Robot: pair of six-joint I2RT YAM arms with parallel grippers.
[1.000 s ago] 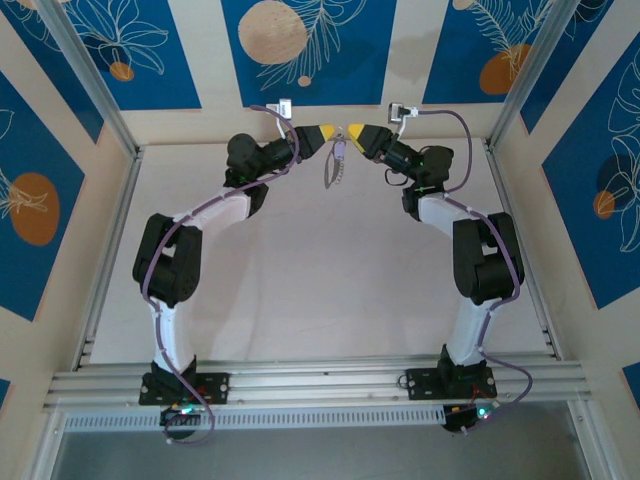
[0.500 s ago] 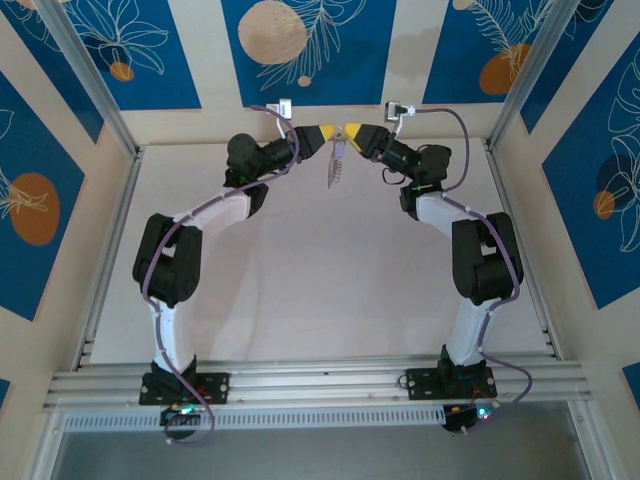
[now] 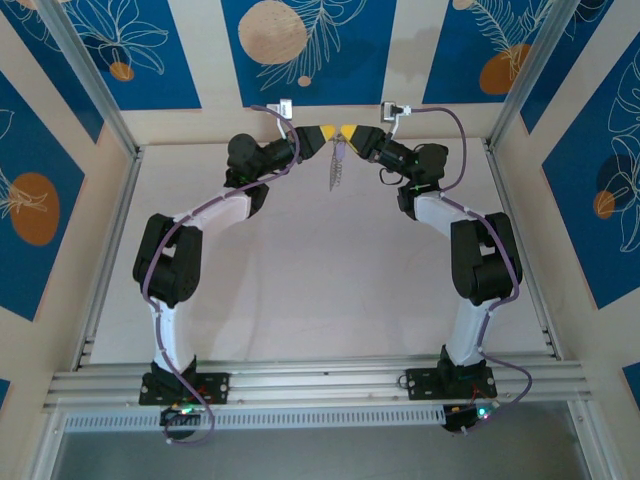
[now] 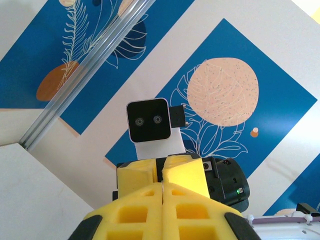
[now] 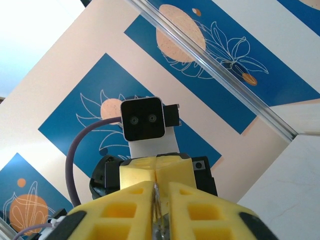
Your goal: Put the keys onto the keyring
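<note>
Two arms, the left arm (image 3: 175, 260) and the right arm (image 3: 480, 255), rise from the near edge of the worktop (image 3: 320, 300). Each is bent at the elbow and leans toward the middle of the far edge. There the left gripper (image 3: 325, 132) and the right gripper (image 3: 348, 131) meet tip to tip, raised off the surface.

One keyring (image 3: 336, 172) hangs just below that meeting point, clear of the worktop. One key (image 3: 340, 150) with a lilac head sits at the top of the ring, just under the tips. We cannot count the plain silver keys fringing the ring, as they are too small.

In the left wrist view we see that gripper's yellow fingers (image 4: 135, 212) pressed flat together along a hairline seam, and we cannot tell what they hold. In the right wrist view the right gripper's fingers (image 5: 125, 210) are drawn in to a narrow slit and are still closing around one metal sliver (image 5: 157, 207). We cannot tell whether that sliver is ring or key.
</note>
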